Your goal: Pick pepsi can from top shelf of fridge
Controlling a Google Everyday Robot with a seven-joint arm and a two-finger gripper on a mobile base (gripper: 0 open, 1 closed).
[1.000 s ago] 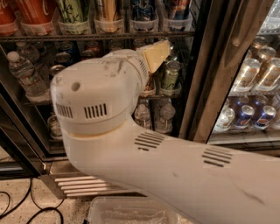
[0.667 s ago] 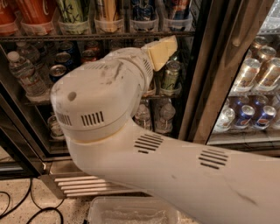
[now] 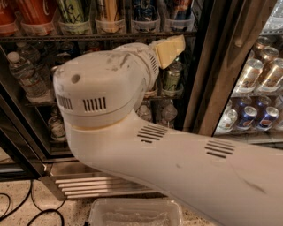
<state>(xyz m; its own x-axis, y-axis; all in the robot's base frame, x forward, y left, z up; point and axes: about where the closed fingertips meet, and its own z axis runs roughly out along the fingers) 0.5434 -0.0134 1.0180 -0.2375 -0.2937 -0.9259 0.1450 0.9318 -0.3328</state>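
Note:
The fridge (image 3: pixel 211 75) has a black frame and wire racks. Its top shelf (image 3: pixel 101 37) holds cans in clear cup holders, their tops cut off by the picture's edge. Two dark blue cans stand at the right end. The right one (image 3: pixel 179 8) shows red and blue marks and looks like the pepsi can. Red Coca-Cola cans (image 3: pixel 35 11) and a green-and-white can (image 3: pixel 73 11) stand to the left. My gripper (image 3: pixel 170 49), cream coloured, points up and right just under the shelf rail, below the dark blue cans. My large white arm (image 3: pixel 132 132) hides most of the lower shelves.
Water bottles (image 3: pixel 26 75) stand on the middle rack at the left, and cans (image 3: pixel 171 77) sit behind the gripper. A neighbouring cooler at the right holds silver and Pepsi cans (image 3: pixel 247 117). Below are the ribbed base (image 3: pixel 97 185), a clear plastic bin (image 3: pixel 137 214) and floor cables (image 3: pixel 17 207).
The gripper and wrist have moved up and to the right, closer to the top shelf's rail. The cans have not moved.

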